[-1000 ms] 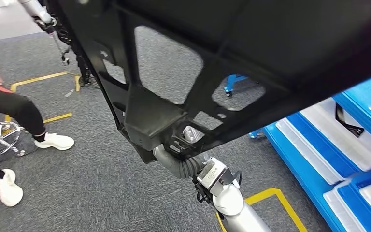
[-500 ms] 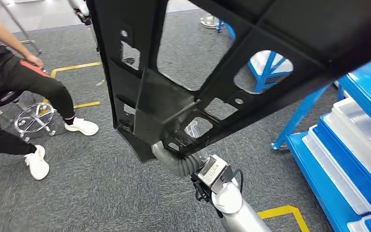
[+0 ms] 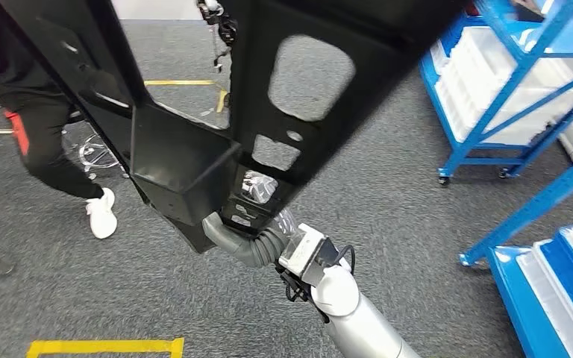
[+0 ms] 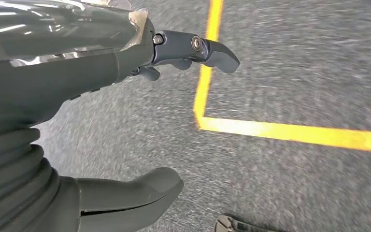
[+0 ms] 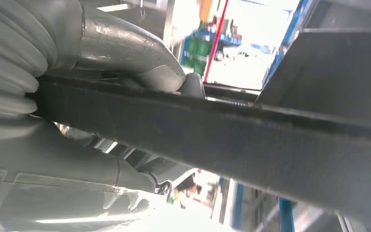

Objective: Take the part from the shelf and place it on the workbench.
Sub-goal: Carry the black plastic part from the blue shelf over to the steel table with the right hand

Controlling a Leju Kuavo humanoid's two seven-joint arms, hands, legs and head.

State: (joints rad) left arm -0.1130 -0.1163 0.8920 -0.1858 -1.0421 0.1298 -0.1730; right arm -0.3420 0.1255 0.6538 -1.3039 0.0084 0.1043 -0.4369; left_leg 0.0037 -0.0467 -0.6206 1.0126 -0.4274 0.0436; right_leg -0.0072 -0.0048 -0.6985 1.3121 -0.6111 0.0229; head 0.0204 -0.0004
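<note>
The part [image 3: 186, 164] is a large black plastic panel with cut-out holes, and in the head view it spans the upper picture, tilted above the floor. My right hand [image 3: 252, 240] grips its lower edge from below, the fingers hidden behind the panel. Close up in the right wrist view, the grey thumb [image 5: 140, 65] presses on the panel's dark edge [image 5: 251, 140]. My left hand [image 4: 53, 63] hangs over the grey carpet, its fingers [image 4: 207, 48] and thumb [image 4: 130, 193] apart with nothing between them.
A person in black trousers [image 3: 45, 142] with a white shoe [image 3: 102, 212] sits at the left by a chrome stool base [image 3: 97, 155]. Blue racks with white bins [image 3: 507, 89] stand at the right, another at the lower right [image 3: 559, 298]. Yellow tape [image 3: 104, 347] marks the carpet.
The whole picture has swung as the camera turned: the blue racks now lie further right and lower, the person nearer the left edge. My right hand keeps its hold on the panel.
</note>
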